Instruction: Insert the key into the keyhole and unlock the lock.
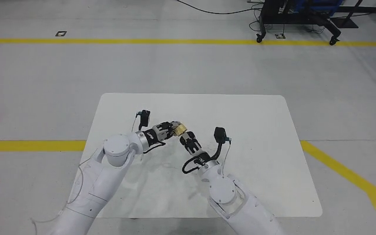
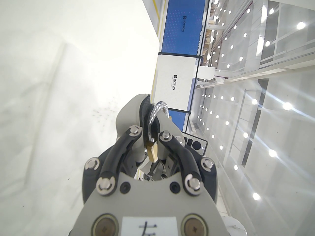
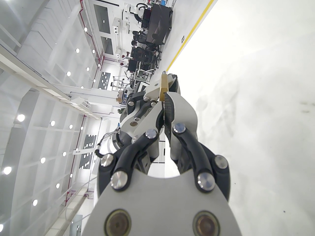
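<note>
A brass padlock (image 1: 181, 128) with a silver shackle (image 2: 158, 106) is held above the middle of the white table (image 1: 258, 129). My left gripper (image 1: 170, 128) is shut on it. In the left wrist view the shackle sits between the fingertips and the brass body (image 2: 152, 151) shows in the gap behind them. My right gripper (image 1: 187, 138) points at the lock from the near side, its tip against the brass body (image 3: 163, 87). Its fingers (image 3: 169, 104) are pressed shut. The key between the pads is almost wholly hidden.
Bare tabletop lies on every side of the two grippers, with the table's edges well away from them. A black wheeled cart (image 1: 296, 17) stands on the floor far behind the table. Yellow floor lines (image 1: 117, 41) run past it.
</note>
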You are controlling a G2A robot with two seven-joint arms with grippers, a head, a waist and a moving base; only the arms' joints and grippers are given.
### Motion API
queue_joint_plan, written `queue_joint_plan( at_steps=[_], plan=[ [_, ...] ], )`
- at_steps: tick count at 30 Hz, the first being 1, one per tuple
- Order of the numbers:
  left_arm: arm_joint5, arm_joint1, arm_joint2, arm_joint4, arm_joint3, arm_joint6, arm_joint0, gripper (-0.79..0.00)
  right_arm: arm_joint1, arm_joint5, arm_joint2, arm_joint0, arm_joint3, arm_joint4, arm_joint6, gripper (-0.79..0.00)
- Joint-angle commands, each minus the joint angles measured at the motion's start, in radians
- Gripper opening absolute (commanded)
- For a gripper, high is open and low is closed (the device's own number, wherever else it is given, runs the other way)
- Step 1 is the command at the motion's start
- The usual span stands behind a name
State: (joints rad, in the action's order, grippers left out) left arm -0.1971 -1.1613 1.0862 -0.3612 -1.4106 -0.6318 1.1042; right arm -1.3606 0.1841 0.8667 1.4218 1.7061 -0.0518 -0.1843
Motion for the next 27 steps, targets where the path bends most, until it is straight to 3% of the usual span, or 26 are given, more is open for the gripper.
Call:
queue_joint_plan(
  at_steps=[1,10,13,19,27],
  plan=[
    [-0.003,-0.001,0.002,-0.002,0.0,0.003,0.001,-0.785,-0.002,-0.003,0.003,0.002,0.0,0.002,0.001,0.0],
    [-0.025,-0.004,0.019,-0.044,0.009,0.015,0.004,-0.785,-0.004,-0.02,0.029,0.028,0.016,-0.009,0.005,0.0],
    [-0.086,-0.008,0.026,-0.107,0.034,0.0,-0.002,-0.785,-0.001,-0.039,0.046,0.054,0.058,-0.021,0.009,0.0],
    [-0.227,-0.014,0.019,-0.202,0.092,-0.075,-0.038,-0.785,0.023,-0.15,0.128,0.149,0.179,0.011,0.132,0.0],
    [-0.312,-0.021,-0.01,-0.268,0.161,-0.194,-0.088,-0.785,0.04,-0.271,0.174,0.218,0.262,-0.014,0.223,0.0]
  ],
)
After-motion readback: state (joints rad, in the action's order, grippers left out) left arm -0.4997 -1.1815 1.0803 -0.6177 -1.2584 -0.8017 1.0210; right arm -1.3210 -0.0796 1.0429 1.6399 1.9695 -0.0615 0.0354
